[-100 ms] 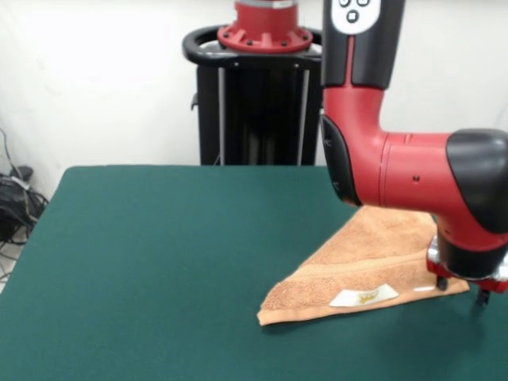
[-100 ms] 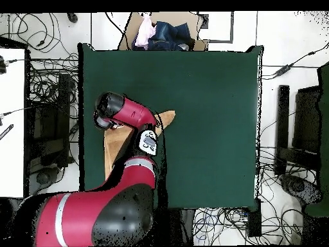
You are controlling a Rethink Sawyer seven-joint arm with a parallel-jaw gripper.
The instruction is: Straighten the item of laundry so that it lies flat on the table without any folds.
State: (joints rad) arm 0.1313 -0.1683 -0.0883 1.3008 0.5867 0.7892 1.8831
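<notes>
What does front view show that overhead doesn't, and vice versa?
Front only: the towel's white label, its folded front edge, and the gripper low at the towel's corner; it is open. Overhead only: a cardboard box of clothes beyond the table's far edge, and cables on the floor. Both: the peach towel folded on the green table, partly hidden by the arm.

A plain white wall (image 1: 103, 79) stands behind the bench (image 1: 143, 262), tangled cables (image 2: 38, 38) litter the pale floor (image 2: 283, 26) around it, and a cardboard box (image 2: 168, 31) of clothes sits at one edge.

A cardboard box (image 2: 168, 29) apparently holds clothes; cables (image 2: 38, 38) cover the floor.
</notes>
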